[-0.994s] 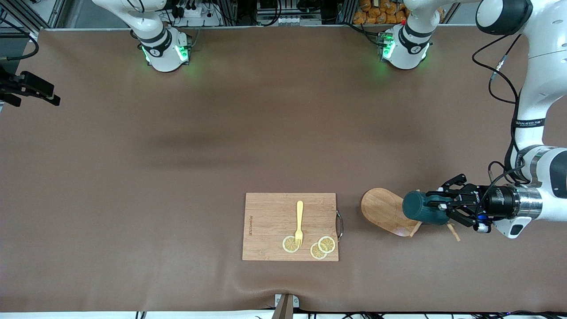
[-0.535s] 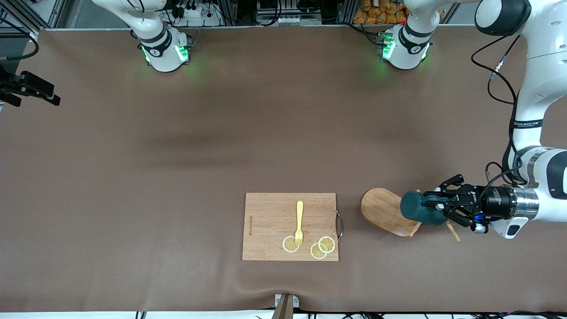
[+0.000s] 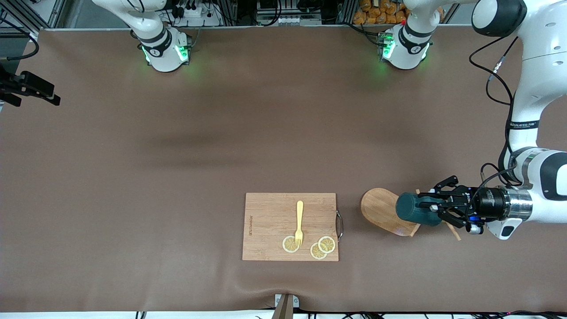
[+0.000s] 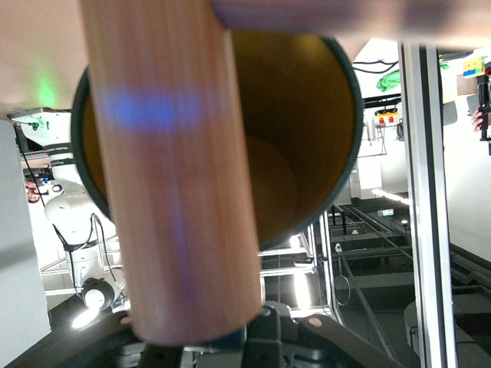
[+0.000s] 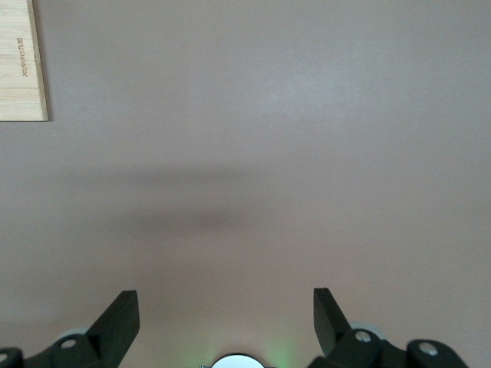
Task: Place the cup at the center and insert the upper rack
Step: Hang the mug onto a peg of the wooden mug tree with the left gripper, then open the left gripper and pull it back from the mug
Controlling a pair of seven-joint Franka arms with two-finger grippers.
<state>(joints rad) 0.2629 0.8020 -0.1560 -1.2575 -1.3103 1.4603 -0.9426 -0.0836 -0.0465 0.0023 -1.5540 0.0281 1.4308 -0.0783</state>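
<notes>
The dark teal cup [image 3: 414, 209] is held on its side by my left gripper [image 3: 433, 208], which is shut on its rim end. It hangs low over the upper rack [image 3: 381, 212], a light wooden mug tree that stands upright, its oval base flat on the table. Thin pegs [image 3: 454, 231] stick out under the gripper. In the left wrist view the rack's round post [image 4: 176, 192] crosses close in front of the cup's yellowish-brown inside [image 4: 299, 153]. My right gripper [image 5: 226, 314] stands open over bare table and shows at the left edge of the front view.
A wooden cutting board [image 3: 266, 221] lies near the table's front edge, toward the right arm's end from the rack, with a yellow fork [image 3: 299, 221] and lemon slices [image 3: 322, 247] on it. Its corner [image 5: 19, 61] shows in the right wrist view. Brown table [image 3: 177, 177] surrounds them.
My left gripper has carried the cup a short way toward the cutting board. The right arm has not moved.
</notes>
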